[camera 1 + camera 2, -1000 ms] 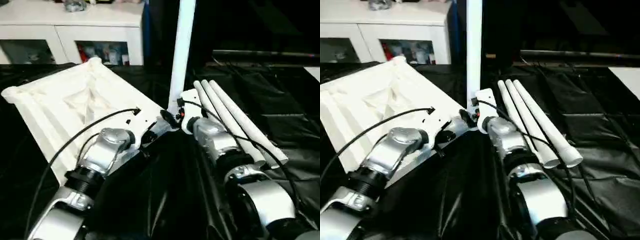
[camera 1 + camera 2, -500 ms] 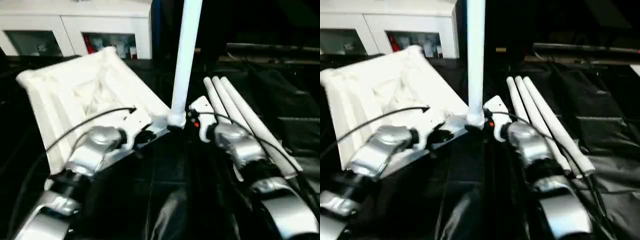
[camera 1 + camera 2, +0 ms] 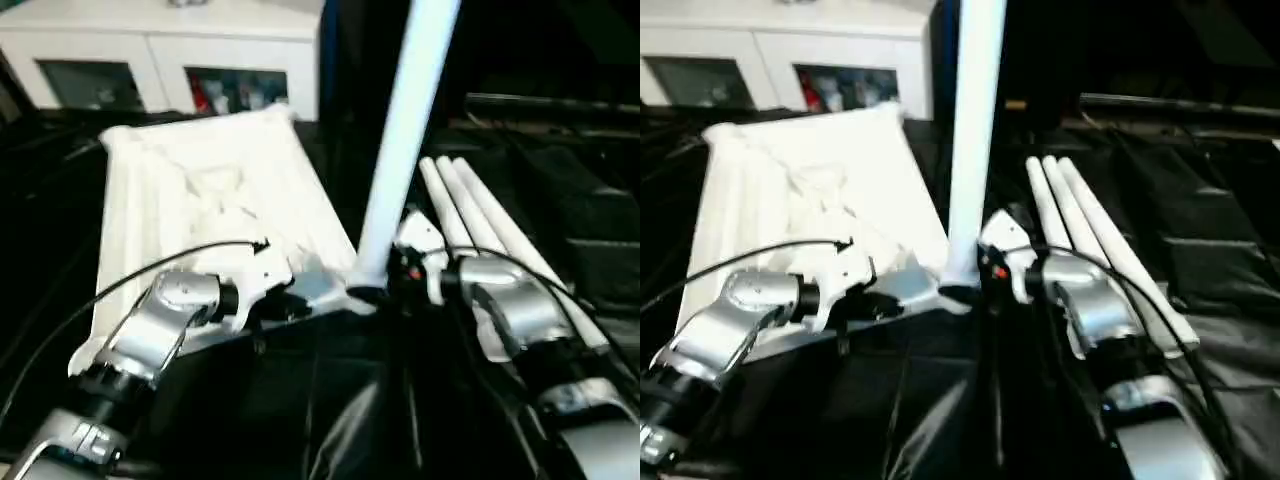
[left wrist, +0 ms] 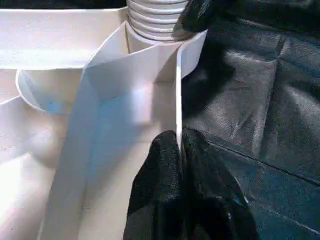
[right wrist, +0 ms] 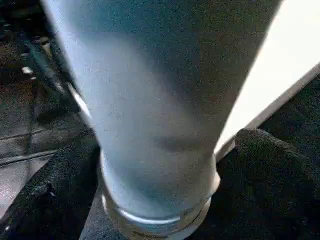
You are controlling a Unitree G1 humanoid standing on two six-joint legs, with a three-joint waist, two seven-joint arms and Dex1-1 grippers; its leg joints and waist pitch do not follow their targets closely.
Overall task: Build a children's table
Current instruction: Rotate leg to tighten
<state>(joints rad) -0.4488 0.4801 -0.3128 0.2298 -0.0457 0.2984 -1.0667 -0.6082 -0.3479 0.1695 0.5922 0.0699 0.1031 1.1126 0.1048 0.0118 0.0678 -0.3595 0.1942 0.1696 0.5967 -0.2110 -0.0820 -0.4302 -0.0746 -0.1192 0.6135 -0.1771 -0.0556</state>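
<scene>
Right claw (image 5: 160, 165) has spread wider over the last second: its black fingers (image 5: 55, 185) now stand apart either side of the upright leg (image 3: 405, 150), a gap showing on each side, not clamped. The leg stood the same way a second ago. Judgement: leg looks seated in the near corner socket (image 4: 150, 25) and is standing by itself, so the right arm is letting go of it only to grip it afresh and screw it further; one leg still going in, three to go.

Left claw (image 4: 180, 165) is pinched together on a thin rib wall of the tabletop (image 3: 200, 200), right beside that socket, steadying the corner.

Tabletop lies upside down on the black-covered worktop (image 3: 560, 200), ribbed side up, near corner toward the robot. Three spare legs (image 3: 490, 225) lie side by side, touching, just right of the upright leg and beside the right forearm.

Materials: tabletop is white moulded plastic, thin flat ribs, round socket walls, smooth, a bit glossy. Legs are white round tubes, long, tapered; the upright one has a ringed, threaded-looking base at the socket. Worktop cover is a black wrinkled sheet, shiny like plastic film. White cabinet (image 3: 200, 50) with glass doors stands behind, well apart.
</scene>
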